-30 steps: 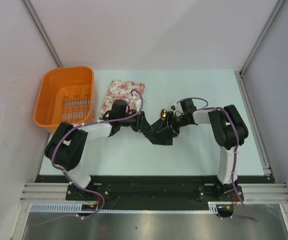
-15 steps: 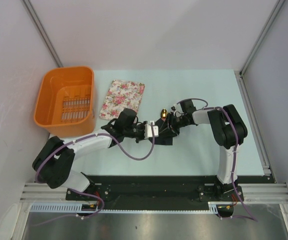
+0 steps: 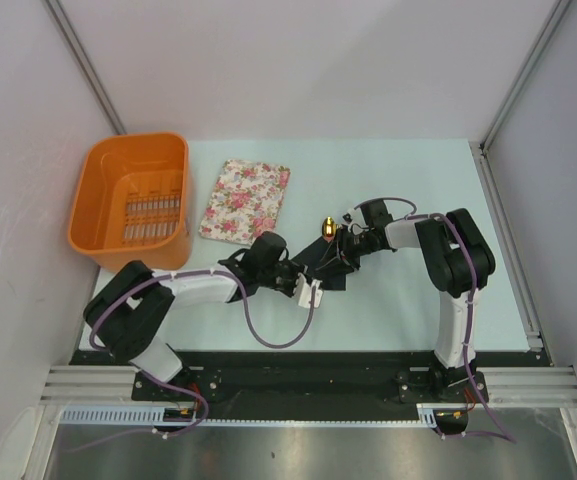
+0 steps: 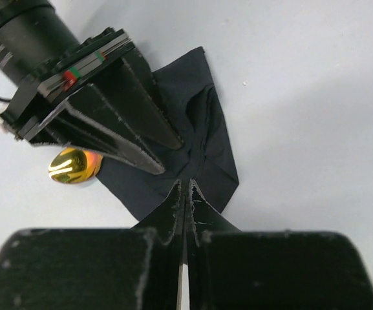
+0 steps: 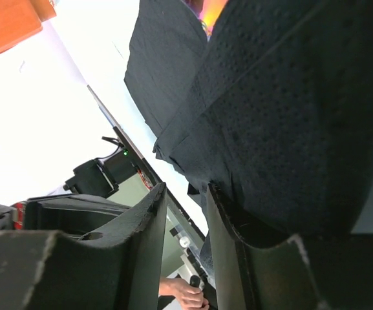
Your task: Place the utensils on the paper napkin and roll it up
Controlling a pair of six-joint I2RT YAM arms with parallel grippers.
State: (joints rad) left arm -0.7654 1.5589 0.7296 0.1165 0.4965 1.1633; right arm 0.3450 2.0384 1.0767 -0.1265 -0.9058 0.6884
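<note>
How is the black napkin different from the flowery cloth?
The napkin is plain black; the cloth has pink flowers on white. The napkin is crumpled and folded; the cloth lies flat. The left gripper is shut above the napkin, not the cloth. Both are thin sheets on the table.

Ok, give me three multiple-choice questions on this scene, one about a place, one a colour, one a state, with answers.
1. Where is the floral cloth? A) beside the orange basket B) inside it C) draped over an arm
2. What colour is the spoon head? A) red B) gold C) white
3. How is the left gripper? A) wide open B) out of view C) shut above the paper napkin
A: it lies flat just right of the basket. B: it shines gold by the black napkin. C: its fingers are closed and empty above the napkin.
</note>
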